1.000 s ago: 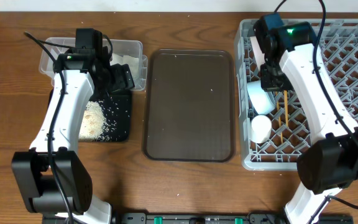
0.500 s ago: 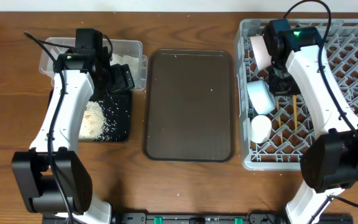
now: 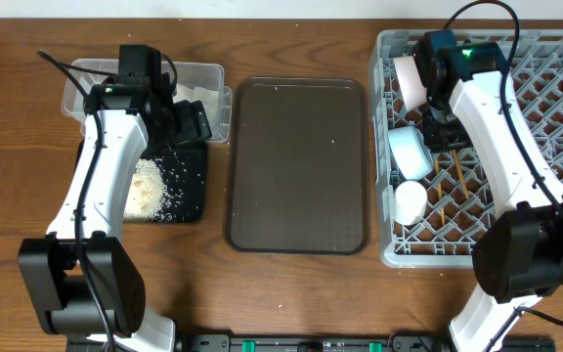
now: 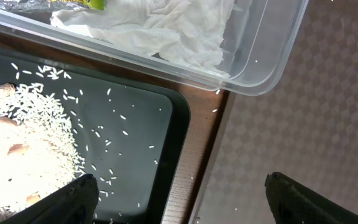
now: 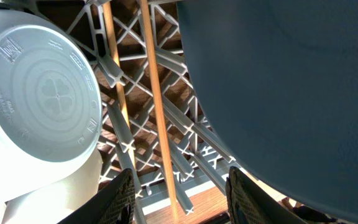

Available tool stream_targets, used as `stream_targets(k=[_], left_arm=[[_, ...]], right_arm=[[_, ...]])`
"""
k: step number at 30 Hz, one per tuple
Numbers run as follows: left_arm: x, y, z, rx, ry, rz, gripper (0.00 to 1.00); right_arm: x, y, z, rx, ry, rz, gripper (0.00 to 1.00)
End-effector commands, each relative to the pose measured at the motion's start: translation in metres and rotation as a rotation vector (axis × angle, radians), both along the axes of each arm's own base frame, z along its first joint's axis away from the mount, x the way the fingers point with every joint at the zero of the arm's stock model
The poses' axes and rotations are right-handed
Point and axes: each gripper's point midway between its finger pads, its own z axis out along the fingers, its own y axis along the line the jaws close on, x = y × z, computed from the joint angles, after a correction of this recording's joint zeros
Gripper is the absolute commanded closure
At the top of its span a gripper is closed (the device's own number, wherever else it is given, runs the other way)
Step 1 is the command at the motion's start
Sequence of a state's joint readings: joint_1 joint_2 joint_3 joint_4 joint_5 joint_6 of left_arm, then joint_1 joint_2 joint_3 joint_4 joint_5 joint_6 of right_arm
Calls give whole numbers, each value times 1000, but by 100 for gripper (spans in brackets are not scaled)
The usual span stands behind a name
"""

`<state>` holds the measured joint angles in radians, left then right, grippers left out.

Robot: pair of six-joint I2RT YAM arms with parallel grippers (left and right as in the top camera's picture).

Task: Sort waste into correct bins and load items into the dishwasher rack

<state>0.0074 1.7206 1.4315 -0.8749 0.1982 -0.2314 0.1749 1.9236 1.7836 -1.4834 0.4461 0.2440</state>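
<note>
- Fingers [image 5: 118, 198] of the right gripper [image 5: 179, 186] stand apart, empty, over the chopsticks [image 5: 156, 112] in the rack [image 5: 191, 134].
- Fingers [image 4: 73, 200] of the left gripper [image 4: 182, 190] gape wide, empty, above the black tray [image 4: 166, 146].

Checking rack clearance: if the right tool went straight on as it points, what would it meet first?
Probably the wooden chopstick lying on the rack lattice just ahead of the right tool; depth is unclear.
</note>
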Motion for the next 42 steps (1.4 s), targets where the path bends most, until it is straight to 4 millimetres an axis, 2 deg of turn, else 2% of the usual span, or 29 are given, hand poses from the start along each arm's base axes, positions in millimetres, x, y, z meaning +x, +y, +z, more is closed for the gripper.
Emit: stream_targets(k=[1,7,10,15,18,22,24,28,30,31,37,42], left_arm=[[2,3,6,15,-16,-2,12],[2,3,6,15,-16,-2,12],[2,3,6,15,-16,-2,12],[2,3,6,15,-16,-2,12],[2,3,6,15,-16,-2,12],[2,3,6,15,-16,-2,12],[2,3,6,15,-16,-2,12],[2,3,6,15,-16,-2,12],[2,3,6,15,-16,-2,12],[2,3,6,15,-16,-2,12],[2,3,6,15,-16,-2,12],[2,3,6,15,-16,-2,12]], right_arm=[[-1,-5,2,-12,-6,-8,54],[4,2,1,17,-27,-4,58],[7,11,1,54,-32,30,57],[15,27,19,114,-87,80,53],[19,37,42,149,-153,116,51],[18,62,81,246,-253,214,48],[14,80,103,304,-313,280,45],[0,101,144,353,-441,355,40],[-11,107,163,369,-494,387,17],[-19,110,172,378,-519,403,1],[-56,113,216,417,-645,464,1],[-78,98,237,403,-715,462,1]])
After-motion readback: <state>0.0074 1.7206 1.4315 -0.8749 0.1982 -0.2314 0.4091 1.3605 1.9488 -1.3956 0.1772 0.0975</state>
